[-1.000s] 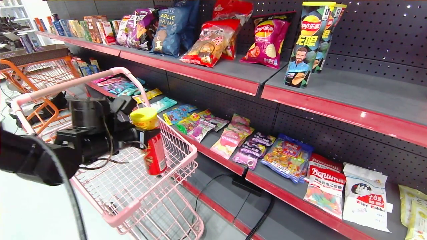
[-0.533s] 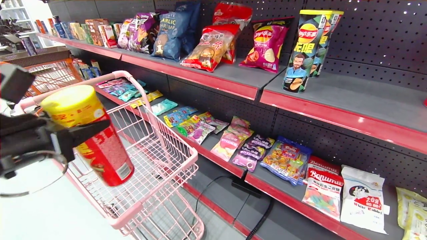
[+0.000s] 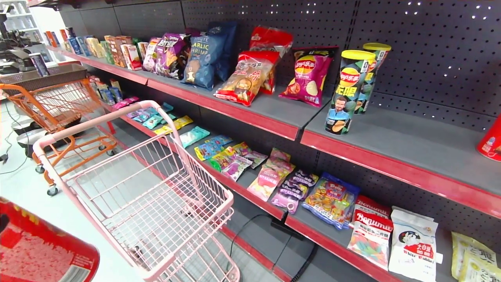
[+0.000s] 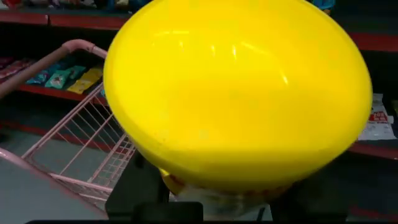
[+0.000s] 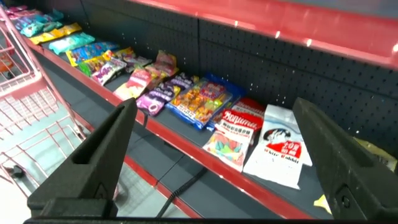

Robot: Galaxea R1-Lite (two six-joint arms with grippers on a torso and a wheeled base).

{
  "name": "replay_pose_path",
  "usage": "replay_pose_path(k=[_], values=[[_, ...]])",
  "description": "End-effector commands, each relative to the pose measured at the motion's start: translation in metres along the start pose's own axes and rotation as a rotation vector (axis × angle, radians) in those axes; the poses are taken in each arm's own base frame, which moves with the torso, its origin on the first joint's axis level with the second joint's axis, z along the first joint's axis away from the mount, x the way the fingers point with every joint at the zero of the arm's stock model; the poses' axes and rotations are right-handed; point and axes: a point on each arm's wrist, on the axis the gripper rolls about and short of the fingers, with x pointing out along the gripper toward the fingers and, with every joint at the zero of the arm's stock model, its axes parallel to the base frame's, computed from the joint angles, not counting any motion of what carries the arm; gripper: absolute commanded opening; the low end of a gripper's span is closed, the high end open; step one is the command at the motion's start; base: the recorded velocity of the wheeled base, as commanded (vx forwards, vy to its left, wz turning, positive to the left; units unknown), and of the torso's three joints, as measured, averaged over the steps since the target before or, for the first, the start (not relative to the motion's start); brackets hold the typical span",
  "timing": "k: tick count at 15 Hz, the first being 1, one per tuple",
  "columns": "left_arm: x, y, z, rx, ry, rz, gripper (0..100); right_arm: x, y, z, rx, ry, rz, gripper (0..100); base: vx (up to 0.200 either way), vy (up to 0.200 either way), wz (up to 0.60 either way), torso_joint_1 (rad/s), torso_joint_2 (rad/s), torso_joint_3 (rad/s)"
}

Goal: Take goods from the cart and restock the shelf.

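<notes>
While the left gripper (image 4: 217,208) is clamping the red chip can (image 3: 39,250) just below its yellow lid (image 4: 236,93), the can is hovering near the pink cart (image 3: 105,119), well apart from the upper shelf (image 3: 411,137). The right gripper (image 5: 216,112) is gaping, grasping nothing. Risk is looming: the smooth can may be slipping in the grip, or toppling the 3 standing cans (image 3: 344,94) on that shelf if swung in carelessly.

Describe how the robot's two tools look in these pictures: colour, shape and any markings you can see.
The right tool has two matte black fingers, broad at the base and tapering to blunt wedge tips, with no markings or cables visible. The left tool is likewise black; its shape is mostly hidden.
</notes>
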Motion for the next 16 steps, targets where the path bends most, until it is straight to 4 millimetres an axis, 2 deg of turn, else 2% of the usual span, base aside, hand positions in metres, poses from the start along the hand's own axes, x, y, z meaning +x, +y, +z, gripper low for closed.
replay_pose_path(k=[1,2,3,7,11,16], values=[[-0.024,-0.005,-0.002,0.021,-0.091,0.026,0,0.000,0.000,0.000,0.001,0.001,0.000,100,0.000,0.000,0.00,0.242,-0.59,-0.364],[-0.024,-0.005,-0.002,0.021,-0.091,0.026,0,0.000,0.000,0.000,0.001,0.001,0.000,100,0.000,0.000,0.00,0.242,-0.59,-0.354],[-0.033,-0.007,-0.004,0.022,-0.096,0.045,0,0.000,0.000,0.000,0.001,0.001,0.000,100,0.000,0.000,0.00,0.256,-0.60,-0.359],[-0.035,-0.008,-0.004,0.024,-0.097,0.045,0,0.000,0.000,0.000,0.001,0.001,0.000,100,0.000,0.000,0.00,0.209,-0.49,-0.293],[-0.036,-0.008,-0.004,0.029,-0.100,0.044,0,0.000,0.000,0.000,0.002,0.001,0.000,100,0.000,0.000,-0.60,0.152,-0.36,-0.199],[-0.035,-0.008,-0.006,0.026,-0.079,0.043,0,0.000,0.000,0.000,0.002,0.001,0.000,100,0.000,0.000,-0.60,0.019,-0.02,-0.015]])
